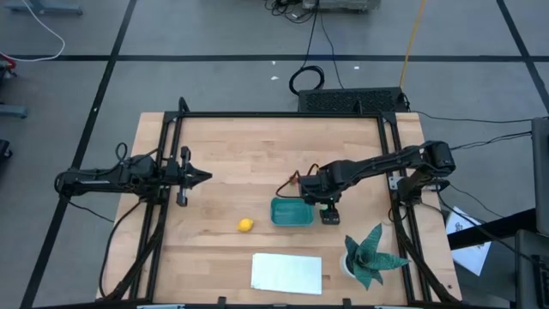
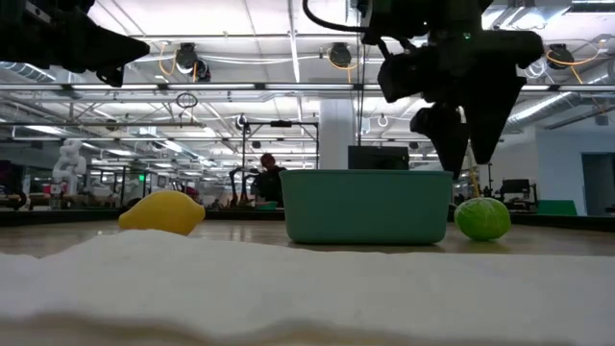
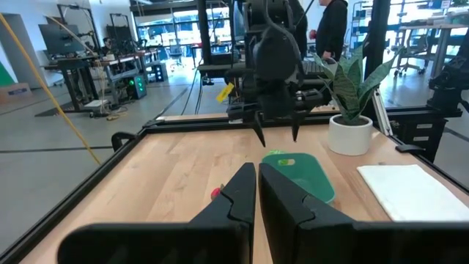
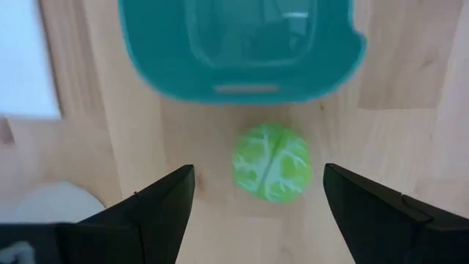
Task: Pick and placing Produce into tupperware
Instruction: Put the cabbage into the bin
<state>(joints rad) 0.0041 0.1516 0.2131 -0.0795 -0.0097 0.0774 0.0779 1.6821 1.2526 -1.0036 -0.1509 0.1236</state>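
High view, right gripper [image 1: 330, 216] beside tupperware [image 1: 292, 212] edge

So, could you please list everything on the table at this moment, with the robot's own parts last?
Teal rectangular plastic tub: one, teal, centre-right of table, empty.
Round light-green produce piece: one, on the table beside the tub, outside it.
Yellow lemon-like piece: one, left of the tub.
Small red piece: one, on the table.
Flat white sheet: one, front edge.
Green spiky plant in white pot: one, front right.
Left hand: shut, waiting at left.
Right hand: open, above the green piece.
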